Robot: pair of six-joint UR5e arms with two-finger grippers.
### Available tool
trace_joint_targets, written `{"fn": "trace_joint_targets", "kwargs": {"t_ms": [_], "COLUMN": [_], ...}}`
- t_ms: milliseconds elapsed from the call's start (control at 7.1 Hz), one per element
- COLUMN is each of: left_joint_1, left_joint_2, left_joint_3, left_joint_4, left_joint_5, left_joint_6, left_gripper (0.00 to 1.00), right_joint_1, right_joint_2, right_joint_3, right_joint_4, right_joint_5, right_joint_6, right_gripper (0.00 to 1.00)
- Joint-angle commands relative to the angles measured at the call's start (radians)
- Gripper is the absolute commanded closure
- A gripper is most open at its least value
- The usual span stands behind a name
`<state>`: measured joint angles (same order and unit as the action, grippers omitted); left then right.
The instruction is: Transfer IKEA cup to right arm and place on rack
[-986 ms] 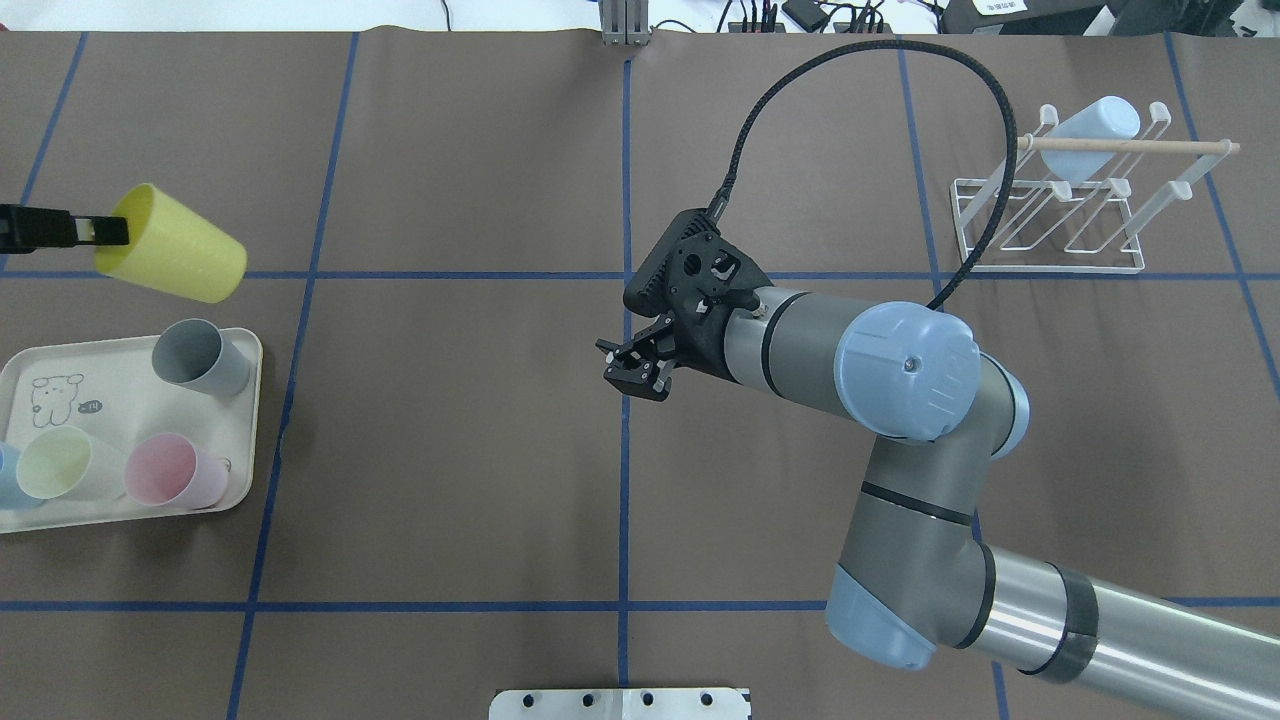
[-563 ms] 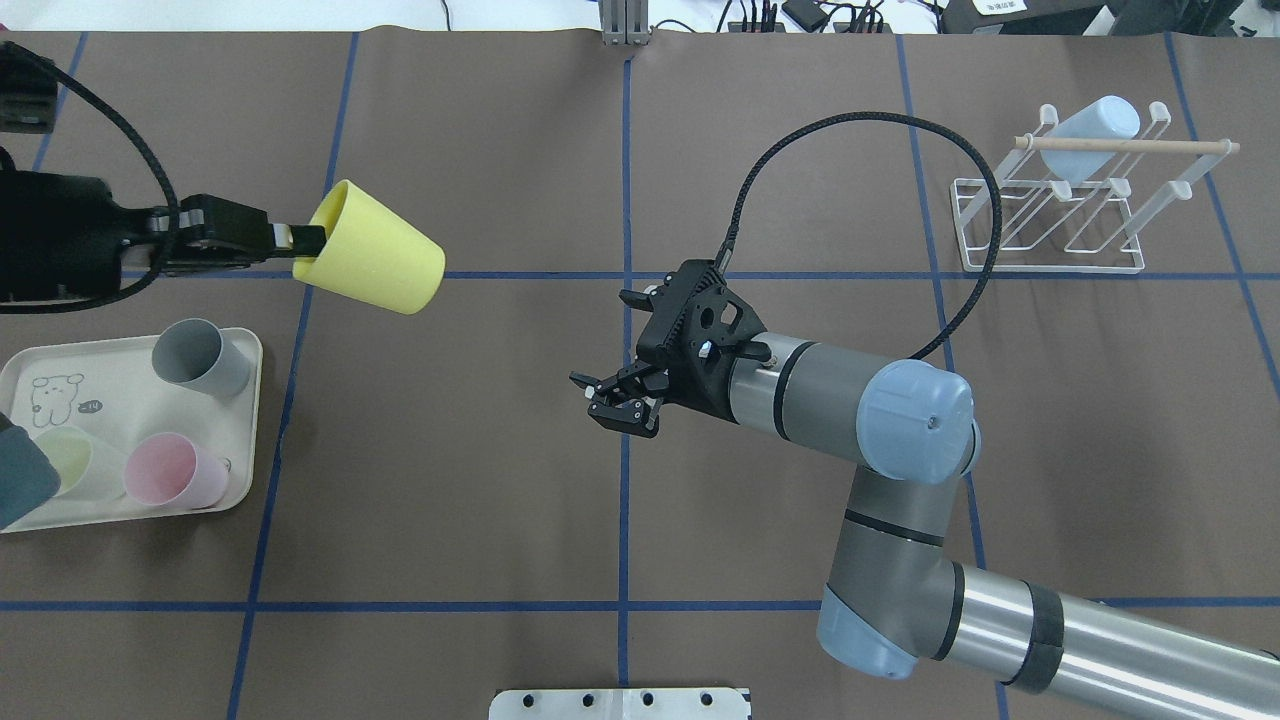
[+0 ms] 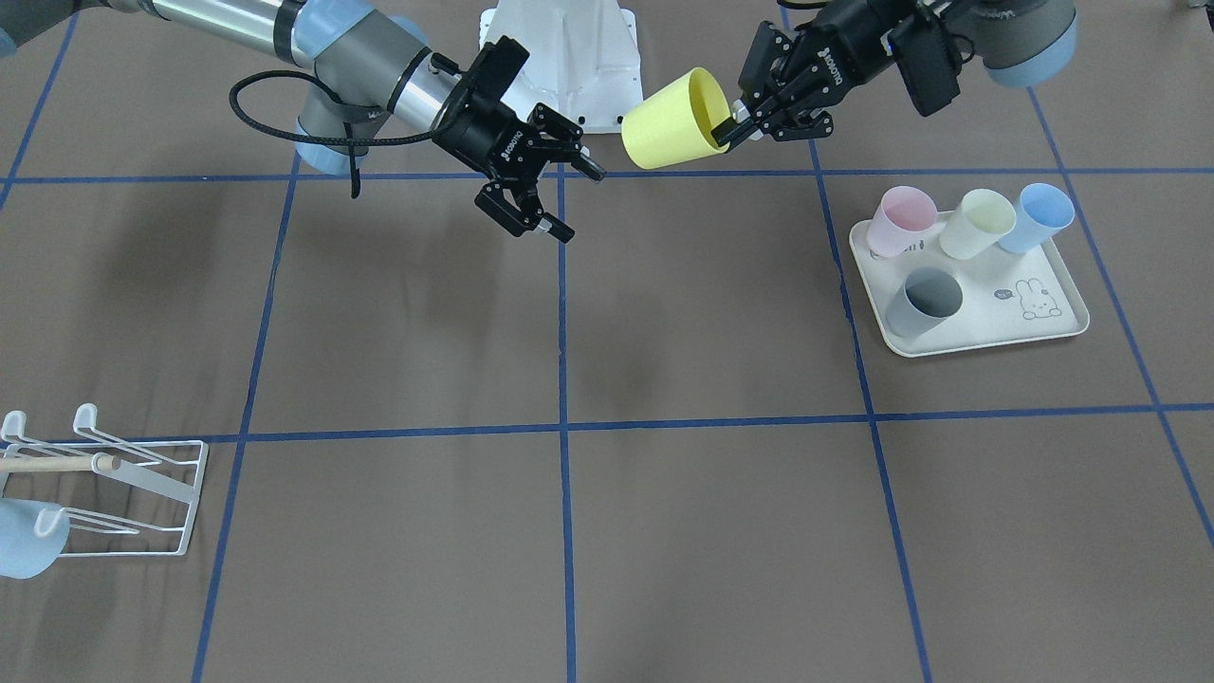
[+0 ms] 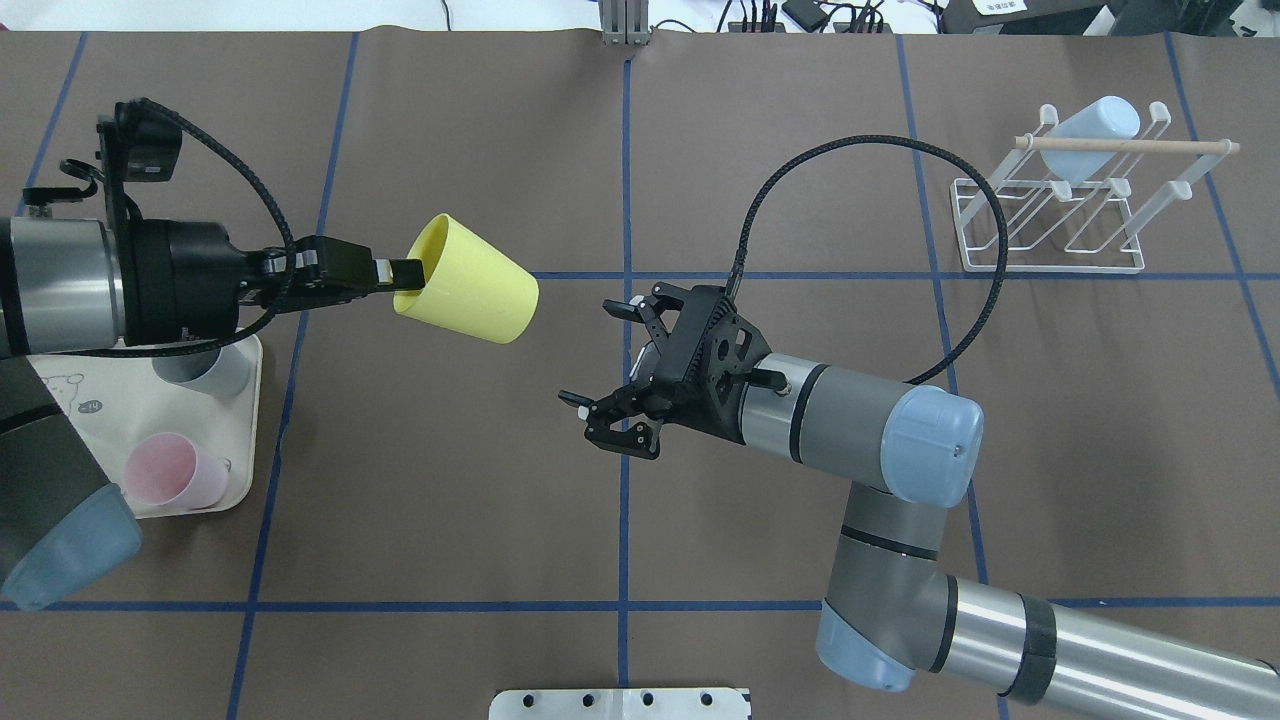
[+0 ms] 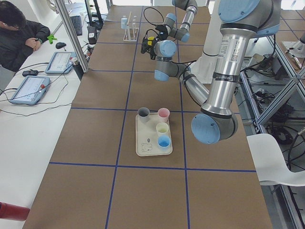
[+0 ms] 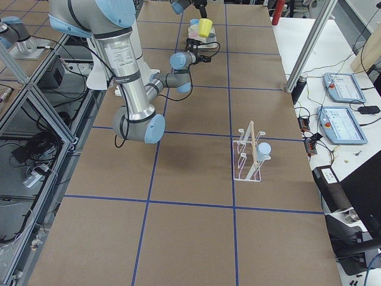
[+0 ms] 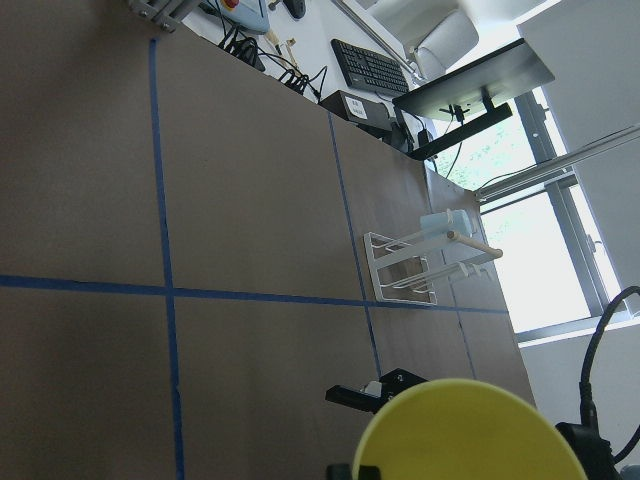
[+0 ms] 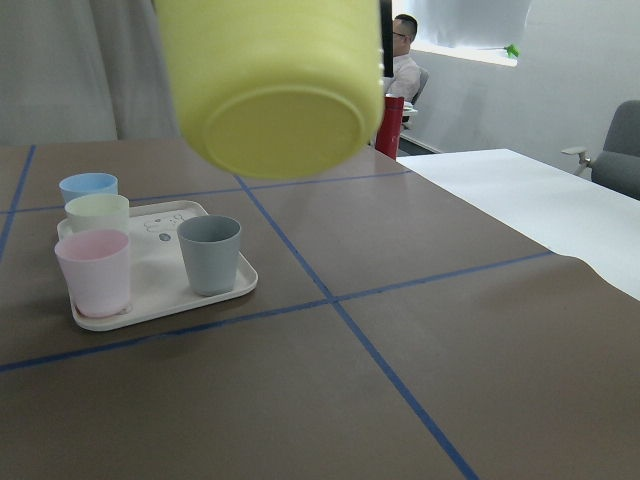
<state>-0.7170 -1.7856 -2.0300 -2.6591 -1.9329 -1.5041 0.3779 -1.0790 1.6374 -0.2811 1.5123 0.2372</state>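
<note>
Can't see much of the tray (image 4: 240,430) under the left arm (image 4: 60,285), nor all of the rack (image 3: 152,482) from the front.

I've got the left gripper (image 3: 726,132) at upper right, clamped on the rim of the yellow cup (image 3: 669,120) — cup in the air on its side, base pointing toward the right gripper (image 3: 580,204). Right gripper's jaws are spread wide, near the cup, not touching it. A black cable loop (image 3: 237,106) hangs off the right arm (image 3: 360,52). The cream tray (image 3: 1062,327) at right holds a pink cup (image 3: 901,220), pale yellow cup (image 3: 982,223), blue cup (image 3: 1039,216) and grey cup (image 3: 925,302). The white rack (image 3: 180,493) sits at the lower left edge — wooden rod (image 3: 57,465) across, light-blue cup (image 3: 28,550) on it, partly cut off.
</note>
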Motion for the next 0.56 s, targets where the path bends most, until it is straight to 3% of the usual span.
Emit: {"fn": "trace_joint_targets", "kwargs": {"t_ms": [0,422], "left_joint_1": [0.008,0.031], "left_joint_2": [-0.006,-0.011], "left_joint_3": [0.005,0.004], "left_joint_4": [0.001,0.001], "left_joint_5": [0.011,0.012], "left_joint_6": [-0.001,-0.001], "left_gripper": [1.00,1.00], "right_joint_1": [-0.013,-0.027], "right_joint_2": [0.002,0.007], "right_joint_3": [-0.001,0.002], "right_joint_4": [0.029,0.029], "right_joint_5": [-0.001,-0.001], "right_joint_6": [0.001,-0.002], "right_gripper": [0.01,0.01]}}
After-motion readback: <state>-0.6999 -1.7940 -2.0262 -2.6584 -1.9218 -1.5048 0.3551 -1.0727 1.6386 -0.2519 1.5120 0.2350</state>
